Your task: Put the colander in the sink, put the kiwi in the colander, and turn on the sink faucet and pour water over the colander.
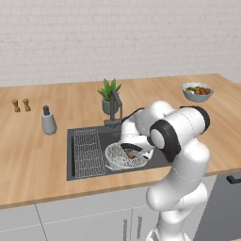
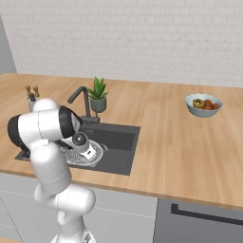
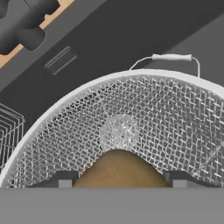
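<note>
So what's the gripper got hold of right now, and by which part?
The gripper holds the kiwi, its jaws on the fruit's two opposite sides. It is over the colander, which sits in the sink.

You see the white arm's hand (image 2: 81, 144) lowered over the colander (image 2: 95, 153) in the dark sink (image 2: 118, 142), with the faucet (image 2: 83, 102) and a potted plant (image 2: 98, 95) behind and a fruit bowl (image 2: 203, 105) well apart on the counter (image 2: 180, 152).

A wire rack (image 1: 87, 152), soap dispenser (image 1: 48, 121), two shakers (image 1: 21, 105), potted plant (image 1: 109, 95) and fruit bowl (image 1: 197, 92).
</note>
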Motion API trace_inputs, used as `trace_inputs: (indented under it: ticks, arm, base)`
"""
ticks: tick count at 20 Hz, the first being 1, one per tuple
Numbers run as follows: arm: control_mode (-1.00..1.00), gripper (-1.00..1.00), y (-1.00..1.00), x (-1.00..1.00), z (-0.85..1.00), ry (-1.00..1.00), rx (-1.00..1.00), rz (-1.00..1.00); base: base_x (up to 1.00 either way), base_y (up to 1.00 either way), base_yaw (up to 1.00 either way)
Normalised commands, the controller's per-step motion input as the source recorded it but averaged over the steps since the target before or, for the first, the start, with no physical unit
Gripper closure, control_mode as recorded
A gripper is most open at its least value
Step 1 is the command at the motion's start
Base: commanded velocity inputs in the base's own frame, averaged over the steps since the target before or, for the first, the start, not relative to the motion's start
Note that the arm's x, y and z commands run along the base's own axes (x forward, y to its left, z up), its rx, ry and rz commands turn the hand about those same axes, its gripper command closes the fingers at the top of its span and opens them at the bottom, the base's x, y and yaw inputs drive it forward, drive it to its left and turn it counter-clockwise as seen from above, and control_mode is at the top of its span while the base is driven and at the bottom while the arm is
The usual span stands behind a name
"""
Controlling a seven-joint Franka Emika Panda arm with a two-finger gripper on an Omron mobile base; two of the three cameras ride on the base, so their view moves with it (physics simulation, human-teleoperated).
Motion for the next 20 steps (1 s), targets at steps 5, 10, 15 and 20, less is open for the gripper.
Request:
trace_inputs:
  ticks: [5, 10, 15, 20]
  arm:
    - [-1.00, -1.00, 0.12, 0.02, 0.00, 0.00, 0.00, 0.00]
    - [-1.00, -1.00, -0.01, 0.00, 0.12, 0.00, 0.00, 0.00]
    - [-1.00, -1.00, -0.21, 0.00, 0.43, 0.00, 0.02, 0.00]
    - [-1.00, -1.00, -0.52, 0.00, 0.73, 0.00, 0.08, 0.00]
  base:
    - [0.00, 0.00, 0.00]
    - [0.00, 0.00, 0.00]
    - [0.00, 0.00, 0.00]
    - [0.00, 0.00, 0.00]
